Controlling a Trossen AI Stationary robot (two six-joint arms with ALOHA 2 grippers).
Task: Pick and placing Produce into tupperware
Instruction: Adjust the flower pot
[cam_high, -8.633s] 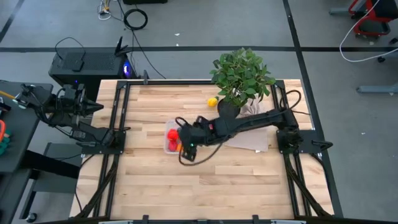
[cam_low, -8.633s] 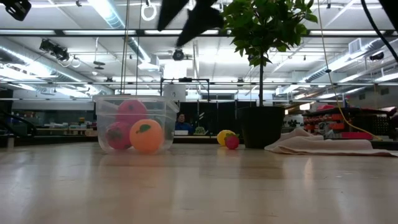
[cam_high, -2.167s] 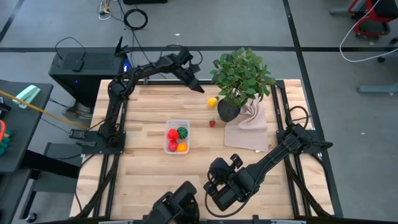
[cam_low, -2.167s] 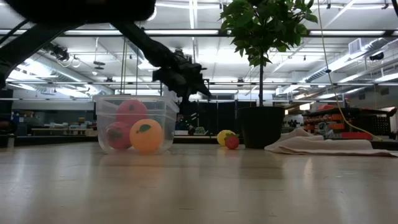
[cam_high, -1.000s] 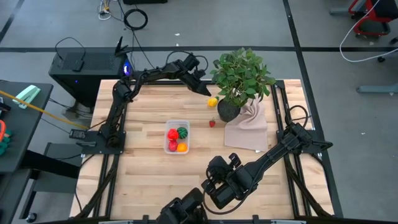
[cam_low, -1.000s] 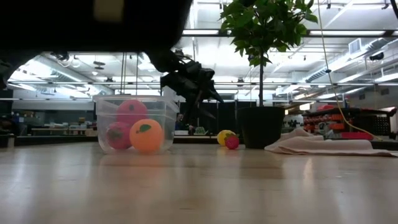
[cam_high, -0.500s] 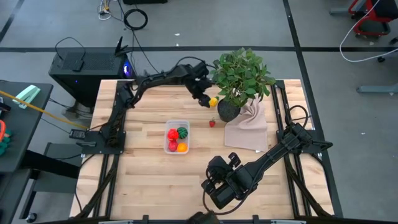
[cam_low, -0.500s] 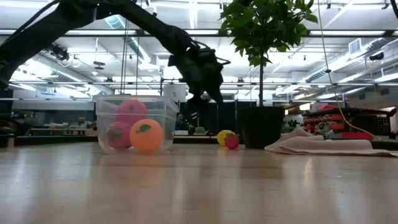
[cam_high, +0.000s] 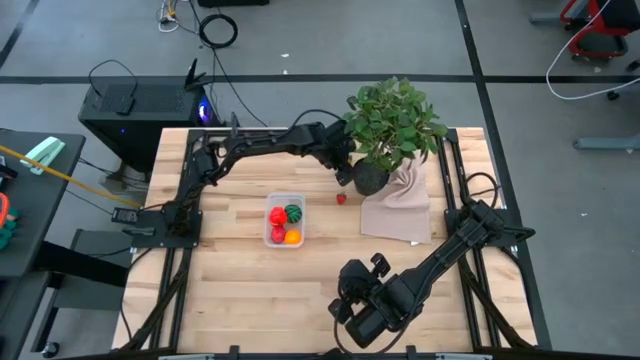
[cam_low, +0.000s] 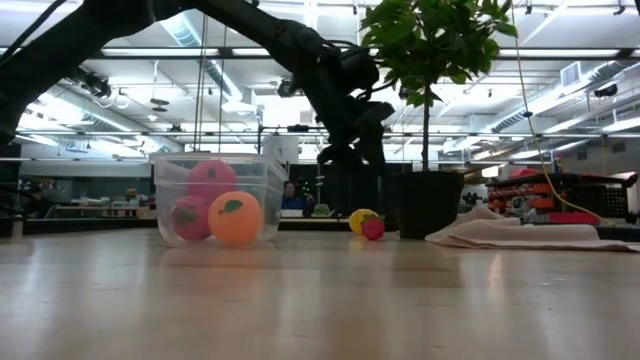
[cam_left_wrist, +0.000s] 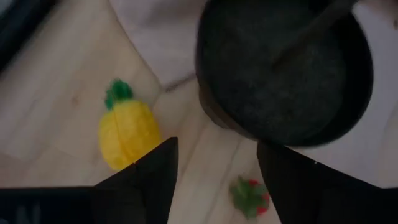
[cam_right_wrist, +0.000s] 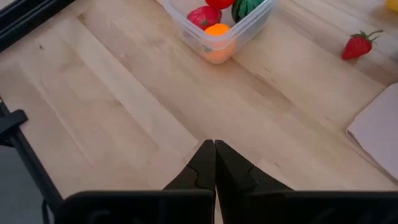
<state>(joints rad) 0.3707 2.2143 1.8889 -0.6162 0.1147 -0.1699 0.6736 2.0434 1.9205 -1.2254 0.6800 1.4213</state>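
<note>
The clear tupperware (cam_high: 284, 220) stands mid-table with red, green and orange produce in it. A yellow pineapple (cam_left_wrist: 127, 130) and a strawberry (cam_left_wrist: 249, 196) lie on the wood beside the black plant pot (cam_left_wrist: 286, 68). My left gripper (cam_left_wrist: 214, 180) hovers open above them at the far side, its fingers over the bare wood between the two fruits. In the high view this gripper (cam_high: 345, 172) hides the pineapple. My right gripper (cam_right_wrist: 214, 165) is shut and empty above the near part of the table.
The leafy plant (cam_high: 392, 120) in its pot (cam_high: 370, 178) rises right beside my left arm. A beige cloth (cam_high: 400, 205) lies to the right of the pot. Bare wood stretches between the tupperware (cam_right_wrist: 217, 25) and my right gripper.
My left gripper has swung from the table's left edge across to the middle of the far side, rolling at the wrist as it went. It now stands over the pineapple, close to the plant pot.
</note>
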